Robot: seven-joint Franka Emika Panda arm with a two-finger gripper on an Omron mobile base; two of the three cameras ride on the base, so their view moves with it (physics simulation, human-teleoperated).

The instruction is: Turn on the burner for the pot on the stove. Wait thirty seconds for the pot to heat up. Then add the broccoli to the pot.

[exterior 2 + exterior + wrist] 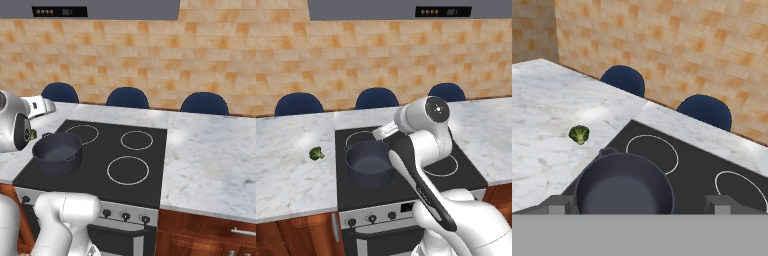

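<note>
My pincer [640, 204] stands spread as wide as it goes and grips nothing — its two dark fingertips [558, 204] rise one to each side of the pot [624, 186], above it and not touching it. From the left base camera I see my hand held high above the stove [466, 172], on the near side of the pot.

The pot, dark blue-grey and without a lid, sits on the front left ring of the black cooktop; its inside looks bare. One small handle juts from its left side. The other three rings are uncovered, thin white circles on the glass. Along the silver front panel runs a row of small dark knobs [125, 216].

The broccoli [316, 153] lies on the marble worktop [286, 170] to the left of the stove — well apart from the pot, a small green floret on its own. More marble stretches to the right of the cooktop.

Beyond the worktop, three dark blue chair backs [376, 98] stand before a wall of orange-tan tiles [150, 55].
</note>
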